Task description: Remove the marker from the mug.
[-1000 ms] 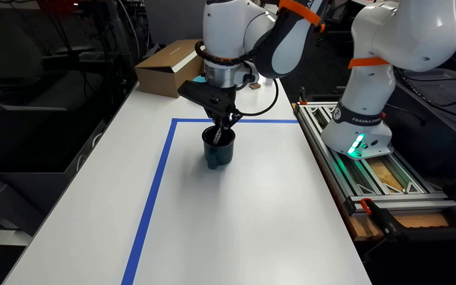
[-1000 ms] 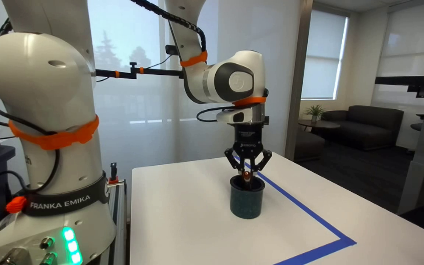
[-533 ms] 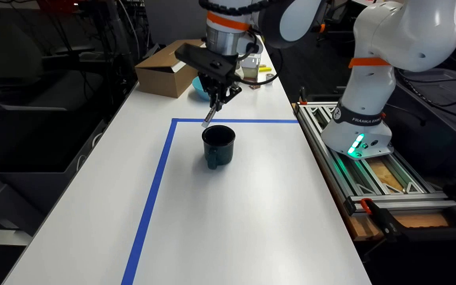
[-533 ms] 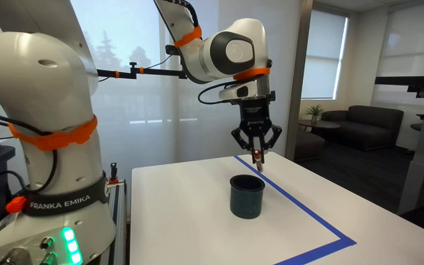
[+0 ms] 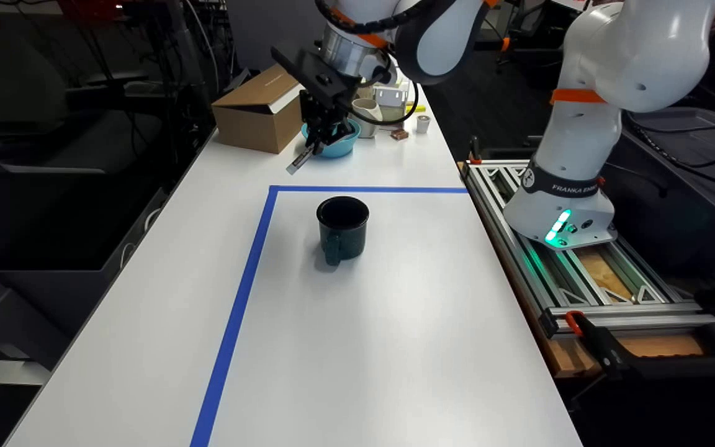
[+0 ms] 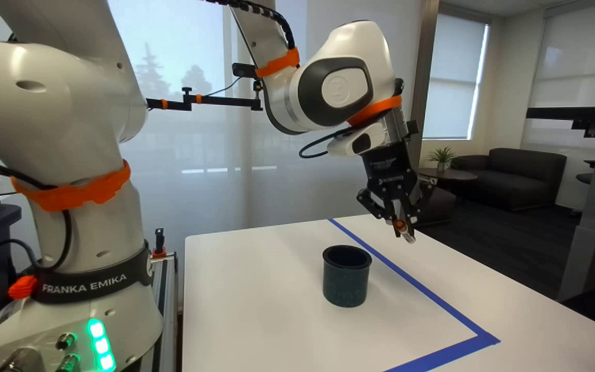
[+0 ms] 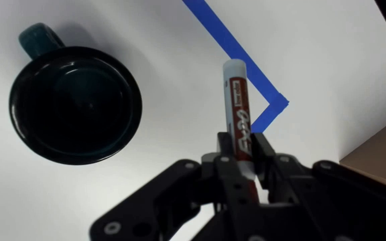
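Some of the marker [image 7: 238,107] seems hidden by the clasping jaws.

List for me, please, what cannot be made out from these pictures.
Marker: in the wrist view, rear part partly hidden by the hand.
Mug: in an exterior view, inner bottom hidden by its near wall.
Light blue bowl: in an exterior view, partly hidden by the hand.
Cardboard box: in the wrist view, cut off by the right edge.
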